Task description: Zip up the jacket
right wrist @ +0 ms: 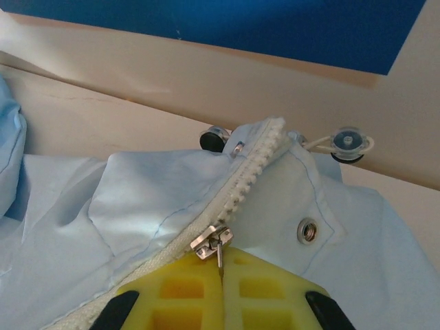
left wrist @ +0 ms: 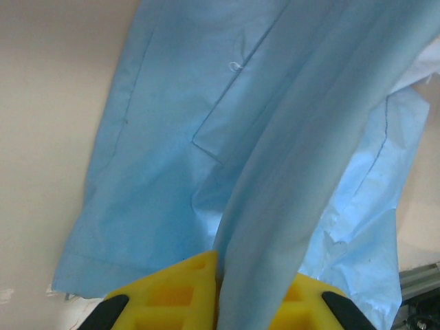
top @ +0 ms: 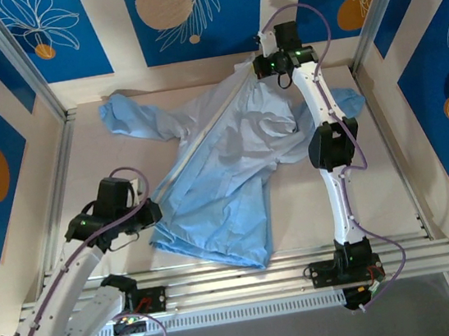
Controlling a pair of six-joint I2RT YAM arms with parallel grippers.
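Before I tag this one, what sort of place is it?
Probably a purpose-built robot test cell, not a home: a beige table fenced by aluminium rails, printed blue wall panels closing it in on three sides, and a lone light-blue jacket spread out.

This is a robotics lab work cell. A pale beige desk [top: 301, 216] is boxed in by cream walls hung with blue printed panels [top: 179, 12] showing white leaves and orange discs. Silver aluminium frame posts [top: 20, 62] rise at its far corners. Slotted aluminium rails [top: 247, 279] run along its near edge, carrying a white-and-black left robot arm [top: 73, 279] and a matching right robot arm [top: 338, 178].
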